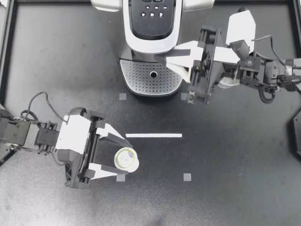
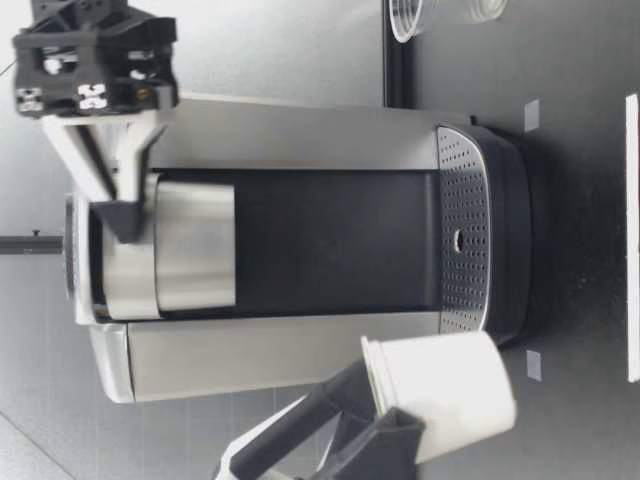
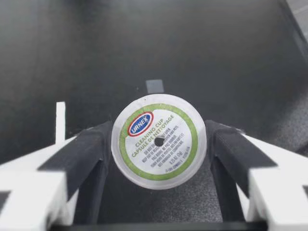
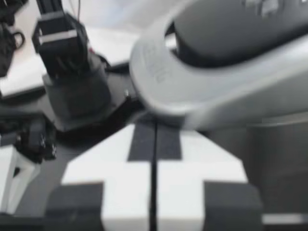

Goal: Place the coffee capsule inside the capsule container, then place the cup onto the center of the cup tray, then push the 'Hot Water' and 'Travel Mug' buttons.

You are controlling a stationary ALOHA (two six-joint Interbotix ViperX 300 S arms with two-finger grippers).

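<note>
"Closest up was the coffee capsule, its foil lid facing the wrist camera. Was it held?"

"Yes. My left gripper was grasping it, one finger against each side, in front of the coffee machine and well apart from its cup tray. It was not touching the worktop."

"And the other arm?"

"My right gripper was clenched, fingers pressed together with nothing between them, tips against the machine's head, high above the tray."
</note>
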